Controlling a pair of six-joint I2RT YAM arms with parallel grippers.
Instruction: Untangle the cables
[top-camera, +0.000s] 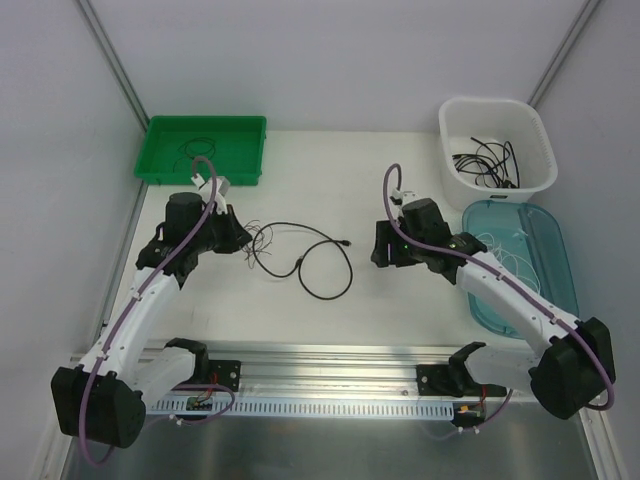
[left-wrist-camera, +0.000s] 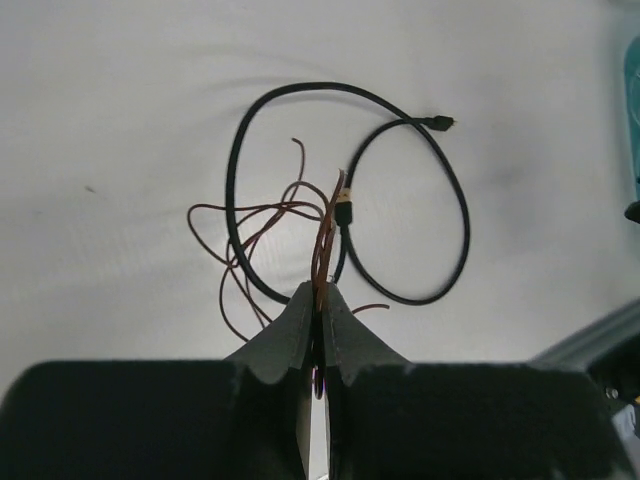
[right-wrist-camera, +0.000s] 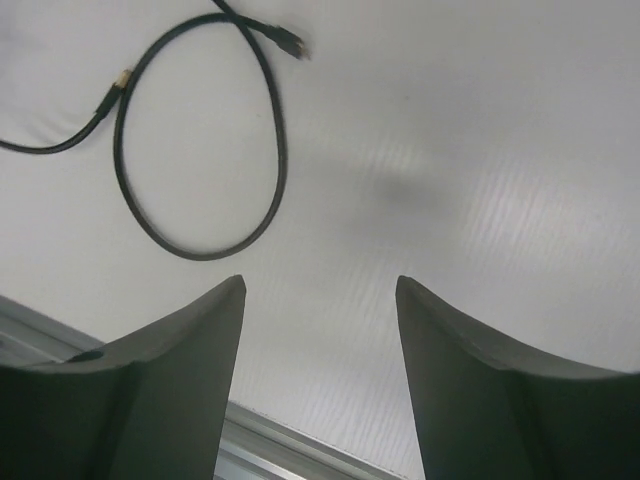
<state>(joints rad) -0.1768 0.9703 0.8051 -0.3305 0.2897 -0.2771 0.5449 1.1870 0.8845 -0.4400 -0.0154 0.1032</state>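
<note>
Left gripper (left-wrist-camera: 318, 293) pinches thin brown wire (left-wrist-camera: 250, 207) tangled with looped black cable (left-wrist-camera: 320, 86).

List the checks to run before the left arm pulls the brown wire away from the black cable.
1. Left gripper shut on brown wire: ok.
2. Right gripper open and empty: ok.
3. Brown wire clear of black cable: not ok, they cross just beyond the grip.
4. Wire only lying across the cable, not knotted with it: cannot tell.
5. Cable's end plug lying free, nothing on it: ok.
</note>
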